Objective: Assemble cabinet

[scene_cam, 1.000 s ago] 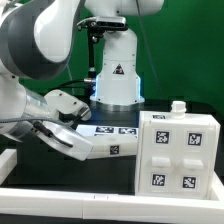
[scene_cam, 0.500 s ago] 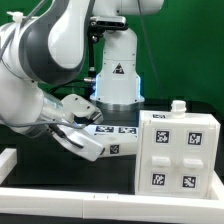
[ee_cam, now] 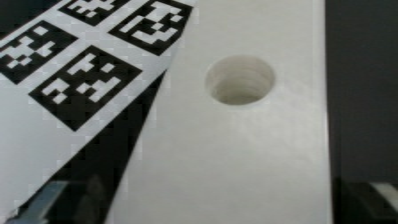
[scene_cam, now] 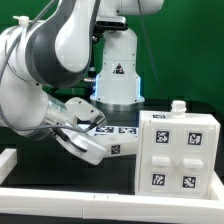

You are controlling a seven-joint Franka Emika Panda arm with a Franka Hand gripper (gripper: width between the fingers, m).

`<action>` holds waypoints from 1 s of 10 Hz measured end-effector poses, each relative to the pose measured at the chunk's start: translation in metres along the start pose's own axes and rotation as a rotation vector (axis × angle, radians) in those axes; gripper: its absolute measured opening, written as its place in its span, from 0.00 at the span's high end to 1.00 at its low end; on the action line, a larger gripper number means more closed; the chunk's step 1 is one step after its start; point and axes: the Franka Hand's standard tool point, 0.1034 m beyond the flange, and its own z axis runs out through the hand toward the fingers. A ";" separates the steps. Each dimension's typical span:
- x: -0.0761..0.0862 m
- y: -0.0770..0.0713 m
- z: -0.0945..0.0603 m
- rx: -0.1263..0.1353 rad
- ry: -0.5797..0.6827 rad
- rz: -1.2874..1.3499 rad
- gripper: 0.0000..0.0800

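Dark table (scene_cam: 55, 170) bears cabinet (scene_cam: 178, 152) apart from jaws

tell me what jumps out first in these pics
The big grey and white arm fills the exterior view's left, its gripper closing around a tilted white panel. On the exterior view's right stands the cabinet, a white box with four tags on its front. In the wrist view, the round hole in the panel stands out.
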 end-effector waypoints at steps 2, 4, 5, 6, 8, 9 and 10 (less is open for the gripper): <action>0.000 0.000 0.000 0.000 0.000 0.000 0.29; 0.000 -0.001 -0.004 -0.004 0.006 -0.004 0.29; -0.009 -0.004 -0.024 -0.003 0.008 -0.035 0.29; -0.019 -0.004 -0.049 -0.003 -0.002 -0.071 0.29; -0.038 -0.004 -0.091 -0.096 0.109 -0.182 0.29; -0.039 -0.012 -0.094 -0.082 0.197 -0.202 0.29; -0.039 -0.014 -0.093 -0.069 0.245 -0.207 0.29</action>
